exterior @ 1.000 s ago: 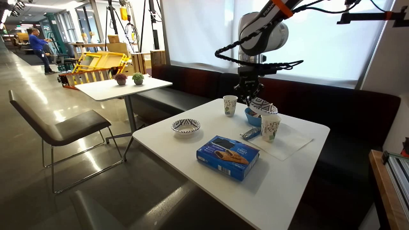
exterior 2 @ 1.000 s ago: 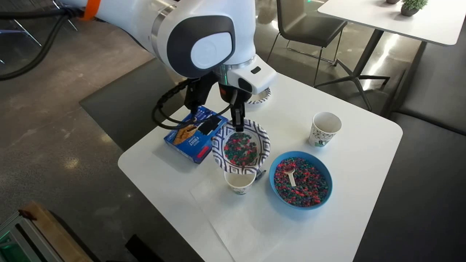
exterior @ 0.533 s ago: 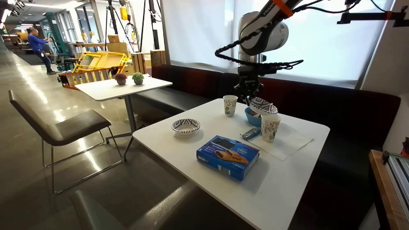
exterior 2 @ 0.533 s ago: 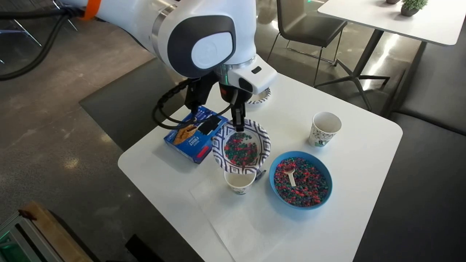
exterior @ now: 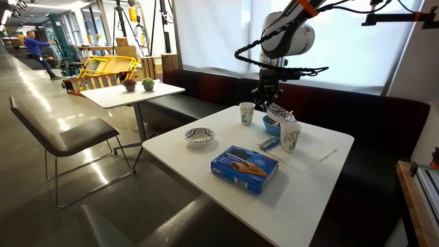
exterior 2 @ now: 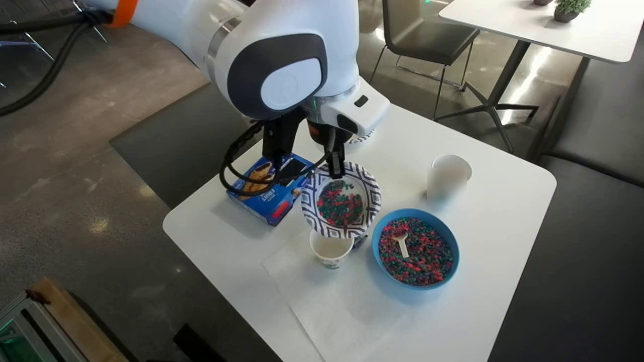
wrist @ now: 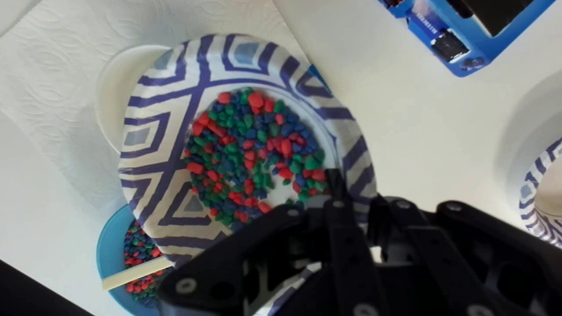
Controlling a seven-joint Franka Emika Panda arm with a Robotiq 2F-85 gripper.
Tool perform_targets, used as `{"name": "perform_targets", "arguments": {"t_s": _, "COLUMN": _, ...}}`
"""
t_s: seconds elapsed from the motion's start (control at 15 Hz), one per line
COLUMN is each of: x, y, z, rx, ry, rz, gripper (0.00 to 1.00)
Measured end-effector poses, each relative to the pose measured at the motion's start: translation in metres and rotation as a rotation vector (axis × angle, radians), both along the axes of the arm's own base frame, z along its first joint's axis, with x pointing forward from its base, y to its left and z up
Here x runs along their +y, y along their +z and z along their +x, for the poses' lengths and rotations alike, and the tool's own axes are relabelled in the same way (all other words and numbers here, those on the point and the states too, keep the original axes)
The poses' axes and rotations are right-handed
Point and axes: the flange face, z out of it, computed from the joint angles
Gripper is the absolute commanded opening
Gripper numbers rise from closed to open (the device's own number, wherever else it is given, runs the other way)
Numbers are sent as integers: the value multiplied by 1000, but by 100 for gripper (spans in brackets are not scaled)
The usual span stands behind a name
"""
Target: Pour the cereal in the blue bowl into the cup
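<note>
A solid blue bowl (exterior 2: 443, 229) full of small red, green and blue pieces stands on the table; it also shows in the wrist view (wrist: 109, 245). My gripper (wrist: 358, 193) is shut on the rim of a white-and-purple patterned paper bowl (wrist: 145, 136), one finger inside, one outside. It holds this bowl in the air, tilted, with loose cereal pieces (wrist: 246, 149) lying inside. The bowl's low edge is above and beside a paper cup (exterior 2: 333, 256), partly hiding its mouth; the cup also shows in an exterior view (exterior: 291, 137). No pieces show in the visible part of the cup.
A second paper cup (exterior: 247, 113) stands behind. A blue box (exterior: 245, 168), an empty-looking patterned bowl (exterior: 199, 135) and a wrapped bar (exterior: 269, 143) lie on the table. A paper towel (exterior: 305, 161) is under the near cup. A pale spoon (exterior 2: 402, 246) rests in the blue bowl.
The arm and the held bowl have shifted slightly, toward the blue bowl's side, and the wrist has tilted a little. The pieces stay in the held bowl. Cups and blue bowl have not moved.
</note>
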Motion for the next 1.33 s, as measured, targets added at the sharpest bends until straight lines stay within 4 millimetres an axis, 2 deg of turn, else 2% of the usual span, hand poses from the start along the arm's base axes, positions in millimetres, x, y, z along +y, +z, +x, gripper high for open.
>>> {"name": "perform_targets", "arguments": {"t_s": 0.67, "x": 11, "y": 13, "z": -16, "rx": -135, "ry": 95, "rz": 98, "gripper": 1}}
{"name": "perform_targets", "arguments": {"t_s": 1.0, "x": -1, "y": 20, "z": -30, "rx": -198, "ry": 157, "rz": 154, "gripper": 1}}
{"name": "perform_targets", "arguments": {"t_s": 1.33, "x": -15, "y": 17, "z": -42, "rx": -259, "ry": 225, "rz": 203, "gripper": 1}}
